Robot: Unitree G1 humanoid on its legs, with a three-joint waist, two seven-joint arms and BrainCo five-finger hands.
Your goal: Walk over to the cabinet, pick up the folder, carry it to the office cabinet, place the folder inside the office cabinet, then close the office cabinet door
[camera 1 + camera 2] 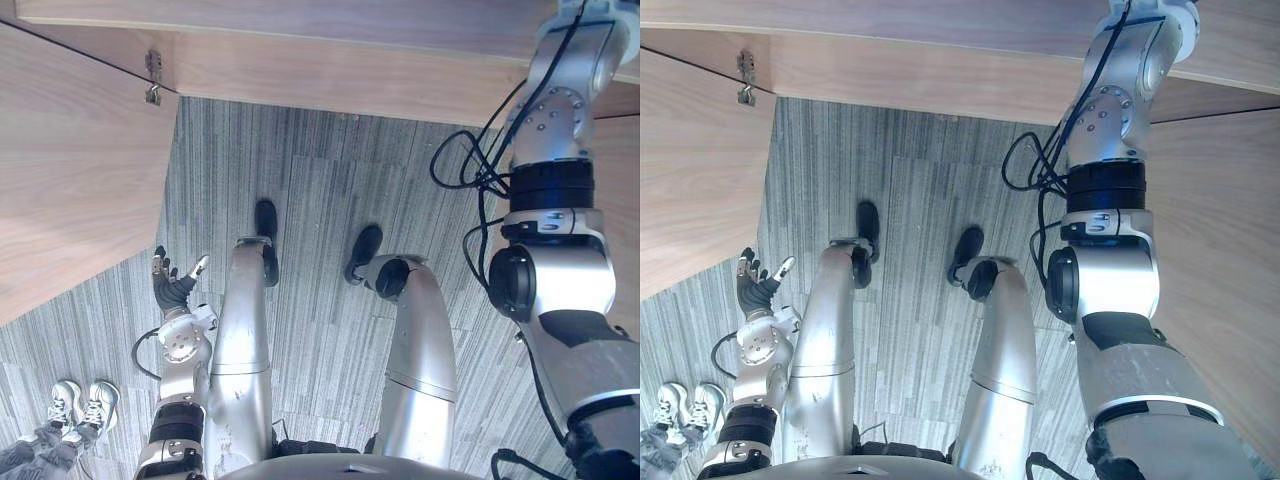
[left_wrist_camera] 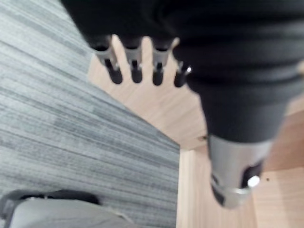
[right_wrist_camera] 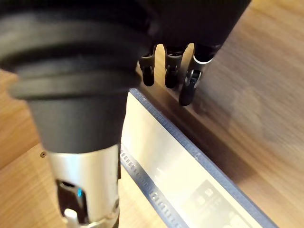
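Right wrist view: right hand straight-fingered over folder; left hand spread.

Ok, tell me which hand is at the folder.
The right hand, its open fingers at the edge of the folder in the wooden cabinet; the left hand hangs open above the grey carpet.

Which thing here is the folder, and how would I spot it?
Find the wooden cabinet surface under the robot's raised right hand. The folder lies flat on it: a glossy white cover with a grey-blue rim, the sole pale thing among brown wood.
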